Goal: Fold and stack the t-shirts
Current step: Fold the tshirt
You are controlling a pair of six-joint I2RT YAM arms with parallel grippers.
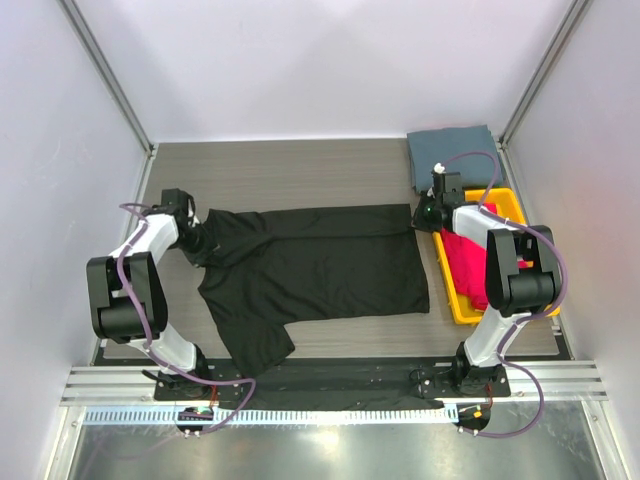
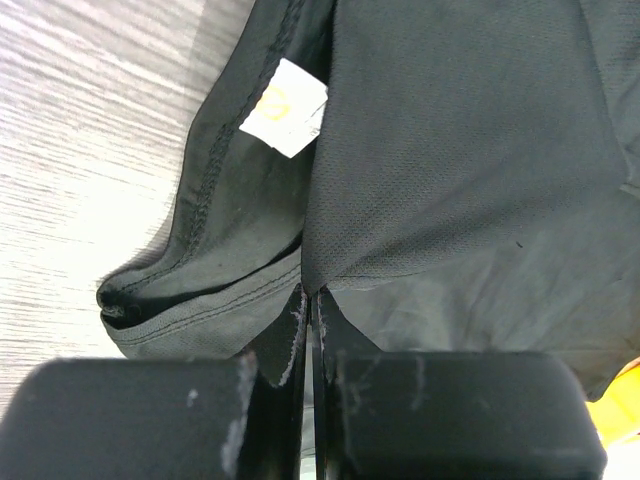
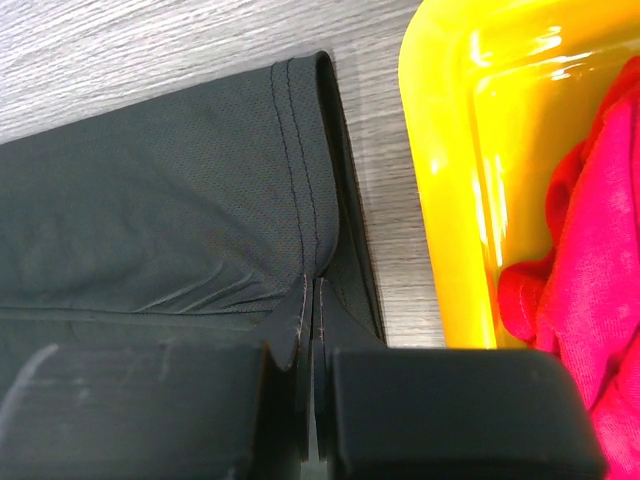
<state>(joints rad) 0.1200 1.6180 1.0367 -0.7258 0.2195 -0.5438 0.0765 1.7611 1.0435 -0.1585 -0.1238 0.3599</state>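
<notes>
The black t-shirt lies spread across the middle of the table, one sleeve hanging toward the front. My left gripper is shut on its collar end at the left; the left wrist view shows the jaws pinching black cloth below the white neck label. My right gripper is shut on the hem corner at the right. A folded slate grey-blue t-shirt lies at the back right. Magenta-red t-shirts lie in the yellow tray, also visible in the right wrist view.
The yellow plastic tray stands along the right side, just right of the black shirt's hem; its rim is close to my right gripper. White enclosure walls and metal posts bound the table on three sides.
</notes>
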